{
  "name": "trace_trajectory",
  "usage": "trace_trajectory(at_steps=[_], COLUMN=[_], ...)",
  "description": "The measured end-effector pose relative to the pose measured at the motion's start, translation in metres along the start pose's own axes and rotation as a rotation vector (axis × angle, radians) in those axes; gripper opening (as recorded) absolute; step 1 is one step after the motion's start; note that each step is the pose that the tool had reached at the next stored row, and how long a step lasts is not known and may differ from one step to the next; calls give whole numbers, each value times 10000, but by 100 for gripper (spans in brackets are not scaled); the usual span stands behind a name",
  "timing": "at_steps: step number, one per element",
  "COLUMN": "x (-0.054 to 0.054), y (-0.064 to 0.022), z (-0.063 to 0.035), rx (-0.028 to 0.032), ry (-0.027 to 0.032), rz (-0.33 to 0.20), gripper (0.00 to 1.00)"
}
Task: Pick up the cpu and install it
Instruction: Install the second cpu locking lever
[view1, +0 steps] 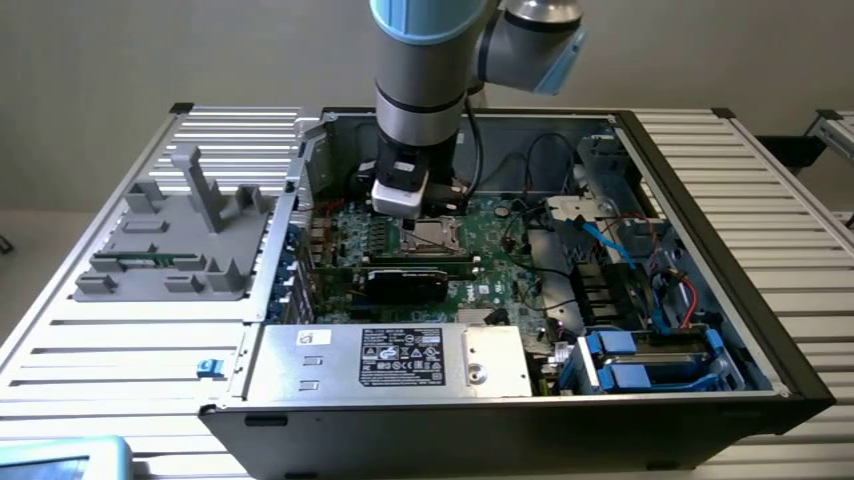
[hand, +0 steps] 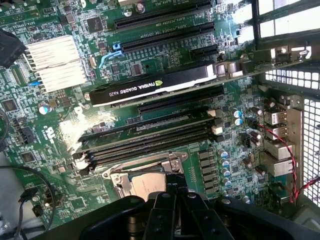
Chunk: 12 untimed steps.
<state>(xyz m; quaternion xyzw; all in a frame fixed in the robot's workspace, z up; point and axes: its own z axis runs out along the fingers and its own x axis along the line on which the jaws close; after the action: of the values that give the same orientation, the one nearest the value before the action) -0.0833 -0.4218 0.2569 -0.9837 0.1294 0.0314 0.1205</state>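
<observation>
Beside the socket frame (hand: 145, 182), memory slots (hand: 150, 140) and graphics card (hand: 150, 86).

You have the gripper (view1: 400, 200) down inside the case (view1: 747, 330), just over the socket (view1: 434, 236) on the board (view1: 501, 275). In the wrist view the gripper (hand: 172, 192) sits at the socket (hand: 142, 182) edge, its shut jaws against the frame. Just beyond it lie the memory slots (hand: 150, 140), then the graphics card (hand: 150, 86), then more slots (hand: 162, 22). The heatsink (hand: 56, 62) lies further off, to one side of the card. In the exterior view, the tray (view1: 174, 240) stands outside the case, well apart on the exterior view's left, and the power supply (view1: 394, 358) lies nearer the camera than the gripper.
</observation>
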Motion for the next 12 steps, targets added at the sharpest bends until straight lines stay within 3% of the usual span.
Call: trace_trajectory(at_steps=[3,4,7,12], x=[0,1,0,0], y=[2,2,4,4], z=[0,0,0,1], rx=[26,26,6,-65], ry=[-16,-46,-175,-455], rz=[-17,-27,-141,-547], gripper=[11,11,11,11])
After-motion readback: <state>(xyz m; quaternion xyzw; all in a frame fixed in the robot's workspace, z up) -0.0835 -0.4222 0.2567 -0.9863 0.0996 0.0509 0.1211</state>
